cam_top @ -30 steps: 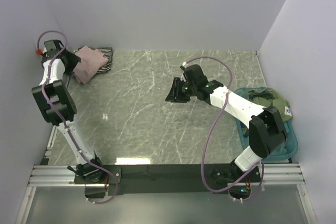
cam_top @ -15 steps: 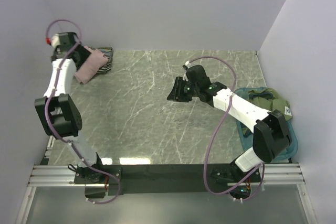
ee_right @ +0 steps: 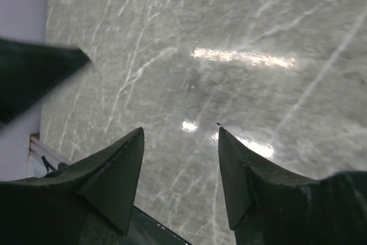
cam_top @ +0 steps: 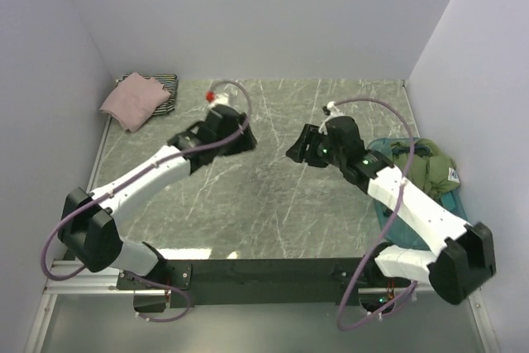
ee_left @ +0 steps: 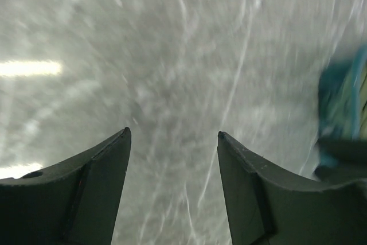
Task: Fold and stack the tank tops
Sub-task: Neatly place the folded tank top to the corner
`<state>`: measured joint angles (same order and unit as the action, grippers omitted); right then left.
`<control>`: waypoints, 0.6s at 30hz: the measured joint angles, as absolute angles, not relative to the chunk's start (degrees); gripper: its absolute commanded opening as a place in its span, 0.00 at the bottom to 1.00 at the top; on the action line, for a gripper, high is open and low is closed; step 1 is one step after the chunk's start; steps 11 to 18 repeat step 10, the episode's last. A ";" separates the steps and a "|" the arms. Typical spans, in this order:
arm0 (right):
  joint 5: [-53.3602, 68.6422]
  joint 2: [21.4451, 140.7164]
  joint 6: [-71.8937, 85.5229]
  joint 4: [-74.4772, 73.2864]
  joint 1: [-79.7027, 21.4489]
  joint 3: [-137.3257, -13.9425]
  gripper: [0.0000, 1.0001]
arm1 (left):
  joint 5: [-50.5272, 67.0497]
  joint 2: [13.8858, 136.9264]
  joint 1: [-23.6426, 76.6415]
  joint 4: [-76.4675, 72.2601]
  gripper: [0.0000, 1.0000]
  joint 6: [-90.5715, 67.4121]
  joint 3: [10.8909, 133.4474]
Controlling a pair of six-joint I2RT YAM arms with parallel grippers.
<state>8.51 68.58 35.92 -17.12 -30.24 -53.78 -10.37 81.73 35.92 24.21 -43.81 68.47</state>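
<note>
At the far-left corner of the bench, the mauve-pink tank top lies folded on the striped tank top, of which only an edge shows. The left gripper is released and holds nothing. The right gripper, likewise released and empty, hangs near it over mid-bench. Risk: the two grippers face each other, so I judge that any inward move could bring them into contact. At the right, the teal tray contains an olive-green garment bunched over its far rim; a careless pick could drag the tray.
</note>
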 measured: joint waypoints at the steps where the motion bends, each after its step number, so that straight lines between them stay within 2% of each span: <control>1: 7.42 66.59 35.97 -17.21 -30.22 -52.42 0.68 | -10.76 81.58 38.79 23.75 0.67 -43.86 67.13; 4: 4.05 61.19 36.07 -17.12 -30.22 -48.36 0.77 | -11.44 81.58 45.36 22.35 0.67 -44.23 63.22; 10: -2.24 52.77 36.16 -18.35 -30.22 -41.56 0.80 | -11.49 81.58 51.18 19.97 0.67 -44.97 59.18; 18: -2.24 52.77 36.16 -18.35 -30.22 -41.56 0.80 | -11.49 81.58 51.18 19.97 0.67 -44.97 59.18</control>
